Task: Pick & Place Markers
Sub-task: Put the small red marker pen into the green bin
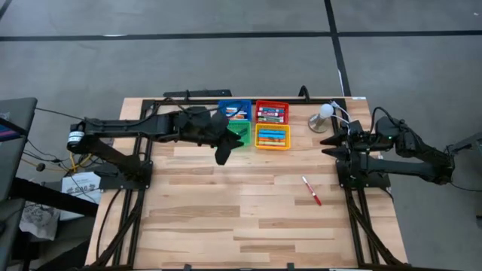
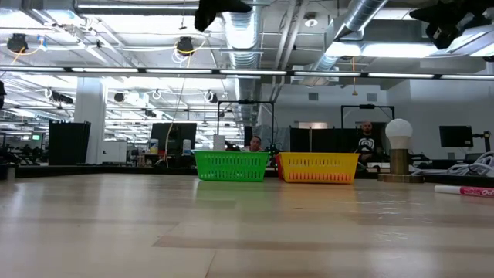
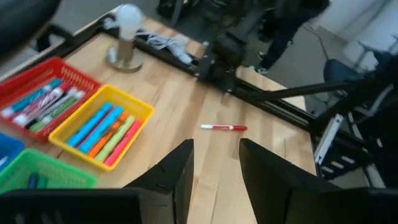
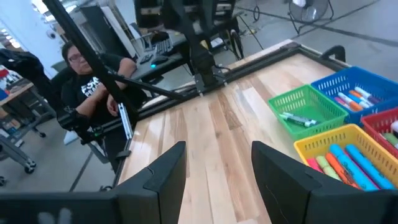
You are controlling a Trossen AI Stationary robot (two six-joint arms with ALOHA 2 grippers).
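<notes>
Hovering over the green bin (image 1: 238,129), my left gripper (image 1: 223,156) has jaws apart, empty. One red-capped marker (image 1: 312,190) lies loose near my right gripper (image 1: 330,143), also parted and empty. I'd approach square across its barrel.

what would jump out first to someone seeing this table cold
Four bright bins holding markers cluster at the table's far edge, the yellow bin nearest the middle. One red-capped marker lies alone on bare wood toward the right arm. The left gripper hangs open beside the green bin.
</notes>
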